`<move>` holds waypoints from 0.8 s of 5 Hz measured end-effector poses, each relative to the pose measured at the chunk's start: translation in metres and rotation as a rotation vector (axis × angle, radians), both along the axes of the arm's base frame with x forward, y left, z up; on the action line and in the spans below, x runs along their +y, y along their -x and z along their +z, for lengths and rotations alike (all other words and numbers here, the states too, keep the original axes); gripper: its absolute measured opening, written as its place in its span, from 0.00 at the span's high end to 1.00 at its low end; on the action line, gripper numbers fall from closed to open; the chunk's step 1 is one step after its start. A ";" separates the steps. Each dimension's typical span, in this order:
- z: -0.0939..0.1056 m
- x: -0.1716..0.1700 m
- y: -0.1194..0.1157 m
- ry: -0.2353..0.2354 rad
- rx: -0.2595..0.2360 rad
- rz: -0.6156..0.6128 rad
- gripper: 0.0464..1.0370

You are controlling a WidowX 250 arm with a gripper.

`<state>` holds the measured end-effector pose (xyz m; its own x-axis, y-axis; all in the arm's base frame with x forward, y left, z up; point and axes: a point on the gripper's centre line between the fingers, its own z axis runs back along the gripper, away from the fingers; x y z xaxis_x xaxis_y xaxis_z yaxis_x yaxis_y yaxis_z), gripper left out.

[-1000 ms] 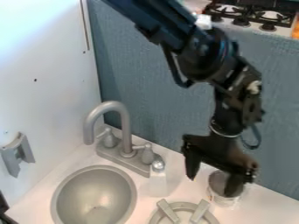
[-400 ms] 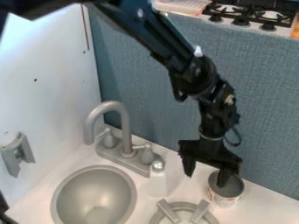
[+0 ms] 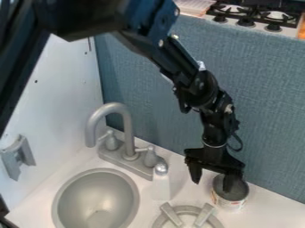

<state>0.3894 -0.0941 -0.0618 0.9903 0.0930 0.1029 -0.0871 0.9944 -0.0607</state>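
The gripper [image 3: 212,181] hangs over the white counter [image 3: 189,190] with its fingers spread, one reaching into the open can [image 3: 230,204] near the blue textured wall [image 3: 158,107]. A small bottle [image 3: 160,187] stands beside the gray faucet [image 3: 125,120], to the right of the round sink [image 3: 98,198]. A black stove [image 3: 256,17] sits beyond the blue wall.

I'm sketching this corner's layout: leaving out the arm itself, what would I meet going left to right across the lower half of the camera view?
Grey wall bracket → round sink basin → white bottle with silver top → open can, the gripper at its rim.
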 end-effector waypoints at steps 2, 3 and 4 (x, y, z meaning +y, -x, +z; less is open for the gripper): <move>-0.016 0.008 -0.015 0.071 -0.081 -0.003 0.04; -0.023 0.005 -0.019 0.124 -0.149 -0.028 0.04; -0.027 -0.005 -0.019 0.192 -0.226 -0.079 0.04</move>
